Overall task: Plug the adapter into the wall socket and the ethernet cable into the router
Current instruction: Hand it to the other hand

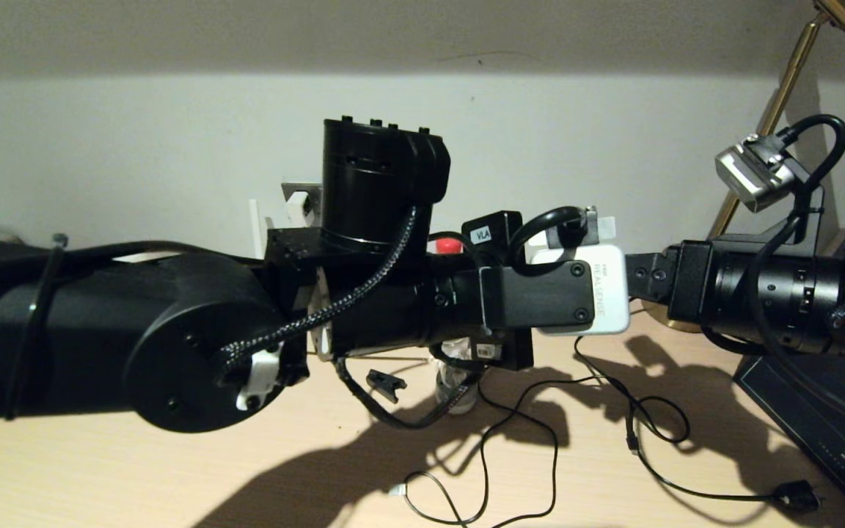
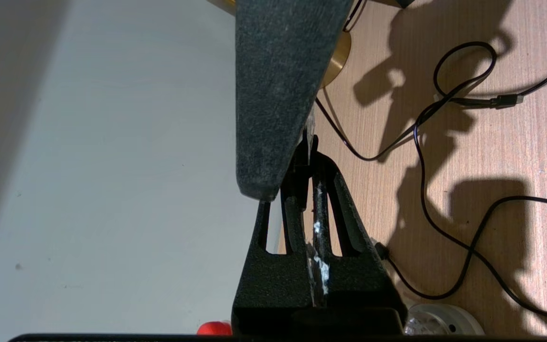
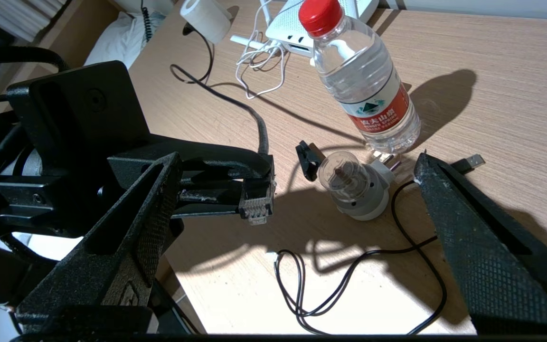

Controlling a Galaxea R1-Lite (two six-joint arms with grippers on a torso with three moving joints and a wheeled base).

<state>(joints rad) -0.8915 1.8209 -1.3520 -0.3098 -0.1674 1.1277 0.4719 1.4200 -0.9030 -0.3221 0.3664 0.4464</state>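
1. I am pinching the ethernet cable (image 3: 260, 128) in my left gripper (image 3: 235, 194), jaws closed tight just behind its clear clip connector, which is sticking out past the fingertips above the desk (image 3: 492, 85).
2. I am holding my right gripper (image 3: 297, 228) wide apart and empty, its fingers (image 3: 473, 256) framing the connector from either side without touching it.
3. In the head view both my arms are meeting over the middle of the desk.
4. The router (image 3: 297, 33) is lying at the far edge, a white cord tangled beside it.
5. A water bottle (image 3: 363, 90) is standing between router and connector, a small grey-white plug-in gadget with a clear dome (image 3: 354, 190) just beside its base.
6. Thin black cables (image 3: 330, 280) are looping across the near desk.
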